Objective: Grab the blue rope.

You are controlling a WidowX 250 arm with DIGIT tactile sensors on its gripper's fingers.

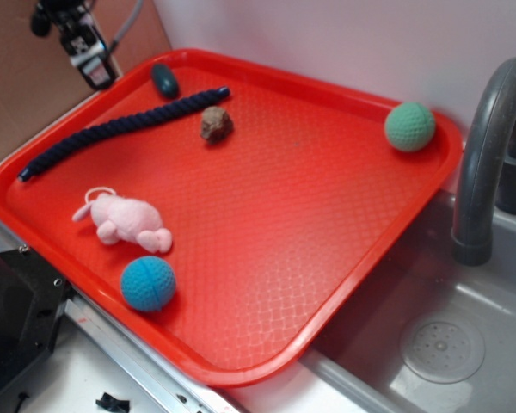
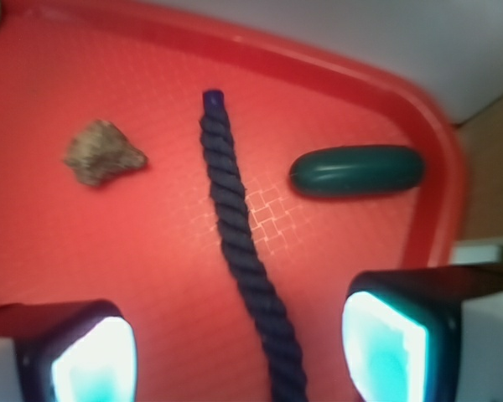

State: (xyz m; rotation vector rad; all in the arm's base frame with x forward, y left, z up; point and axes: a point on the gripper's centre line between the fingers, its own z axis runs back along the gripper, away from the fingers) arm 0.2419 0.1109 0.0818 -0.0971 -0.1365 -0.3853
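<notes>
Red tray (image 1: pixel 344 284): holds all items, set partly over a grey sink (image 1: pixel 464 344) with a dark faucet (image 1: pixel 490 146) at its far side. Blue rope (image 1: pixel 112 131): dark navy, twisted, slightly wavy, lying flat along the tray's back-left edge; in my wrist view it runs from the tray's far part down between my fingers (image 2: pixel 92 356). Teal oval (image 1: pixel 164 80): near the rope's far end, just beside it, not touching, against the tray's corner rim. Brown lump (image 1: pixel 216 124): on the other side of that same rope end, close but apart. Pink toy (image 1: pixel 125 220): on the tray floor, well clear of the rope. Blue ball (image 1: pixel 148 283): near the front rim, beside the pink toy. Green ball (image 1: pixel 409 126): far corner, well apart from everything else. Nothing lies on the rope or across it. My gripper (image 2: pixel 239 356): open, jaws spread wide with the rope between them, touching neither pad, held above the tray's back-left corner and pointing down.
</notes>
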